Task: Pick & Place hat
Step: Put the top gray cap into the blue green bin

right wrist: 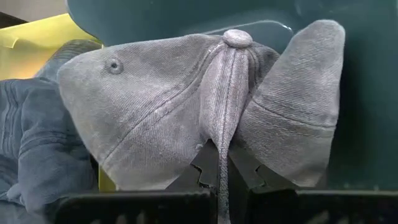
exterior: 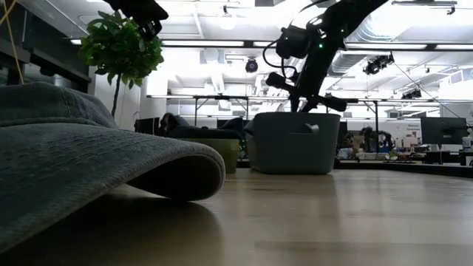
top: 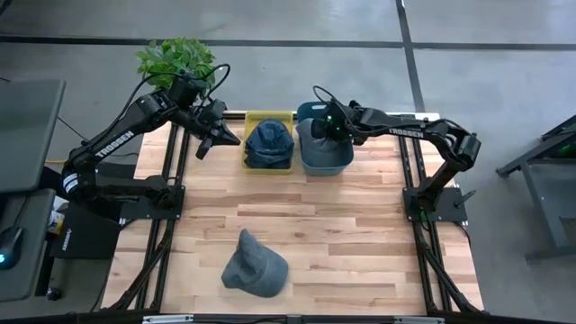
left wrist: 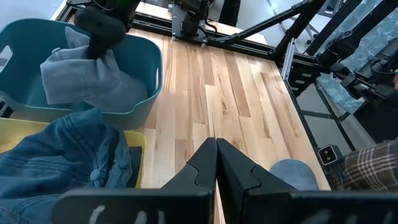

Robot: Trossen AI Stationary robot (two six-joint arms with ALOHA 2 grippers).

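My right gripper (top: 331, 126) hangs over the teal bin (top: 324, 164) and is shut on a light grey hat (right wrist: 161, 112), which the left wrist view also shows (left wrist: 87, 78). A blue denim hat (top: 269, 142) lies in the yellow bin (top: 268, 115) beside it. A darker grey hat (top: 255, 265) rests brim-down on the table's near part and fills the low view's foreground (exterior: 89, 162). My left gripper (top: 232, 139) is shut on nothing, in the air just left of the yellow bin. My right gripper pinches a raised fold of the grey hat's crown (right wrist: 219, 134) between its two fingers; the fold runs down from the top button (right wrist: 237, 38). The fingers come from above, slanting down. The hat hangs below them partly inside the teal bin, with one side over the rim next to the yellow bin.
The two bins stand side by side at the table's far edge. A potted plant (top: 175, 58) stands beyond the far left corner. Bare wood lies between the bins and the darker hat. A person's plaid sleeve (left wrist: 370, 168) shows off the table in the left wrist view.
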